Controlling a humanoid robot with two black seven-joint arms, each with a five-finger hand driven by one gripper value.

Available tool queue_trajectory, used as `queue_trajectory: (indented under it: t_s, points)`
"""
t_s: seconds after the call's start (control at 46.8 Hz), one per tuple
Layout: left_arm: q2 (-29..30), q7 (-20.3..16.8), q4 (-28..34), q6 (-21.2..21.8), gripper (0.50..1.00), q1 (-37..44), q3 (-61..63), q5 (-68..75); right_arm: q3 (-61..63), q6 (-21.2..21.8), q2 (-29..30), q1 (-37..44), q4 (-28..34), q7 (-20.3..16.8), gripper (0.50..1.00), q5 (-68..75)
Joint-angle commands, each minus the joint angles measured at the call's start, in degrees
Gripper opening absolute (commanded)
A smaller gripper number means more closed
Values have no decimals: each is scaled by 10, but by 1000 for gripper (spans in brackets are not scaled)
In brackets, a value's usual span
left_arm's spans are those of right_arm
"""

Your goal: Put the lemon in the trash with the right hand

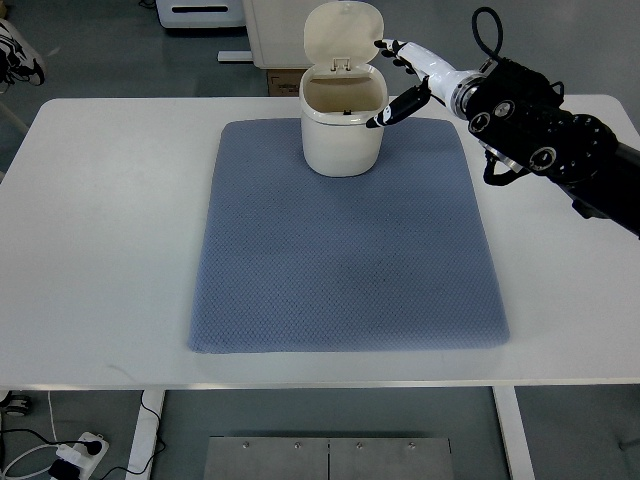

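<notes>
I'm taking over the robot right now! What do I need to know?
Right hand: beside the open trash bin, fingers spread, holding nothing.
Left hand: not in view.
Trash bin: lid up, at the far edge of the blue mat.
Lemon: nowhere to be seen on the mat or table; the part of the bin's inside that shows has no lemon either.
Done: probably the drop.
Left: check the bin, pull the arm back.

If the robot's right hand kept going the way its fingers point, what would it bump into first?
Probably the trash bin. The right hand points left, its open fingers already near the rim, beside the raised lid. From above, height is hard to judge, so it might pass over the opening.
</notes>
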Motion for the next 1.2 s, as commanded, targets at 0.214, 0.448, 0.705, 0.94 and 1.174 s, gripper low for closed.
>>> queue_trajectory:
  t_s: [0.214, 0.448, 0.705, 0.94, 1.174]
  points:
    - [0, 0, 0, 0, 1000, 1, 0, 0, 25, 14, -28, 1, 1, -4, 987, 11]
    - [0, 0, 0, 0, 1000, 0, 0, 0, 62, 47, -70, -3, 1, -10, 987, 58]
    - [0, 0, 0, 0, 1000, 0, 0, 0, 155, 45, -108, -58, 0, -16, 987, 142]
    - [0, 0, 0, 0, 1000, 0, 0, 0, 341, 35, -114, -133, 0, -13, 995, 143]
    - [0, 0, 0, 0, 1000, 0, 0, 0, 415, 19, -120, -173, 1, -10, 998, 143]
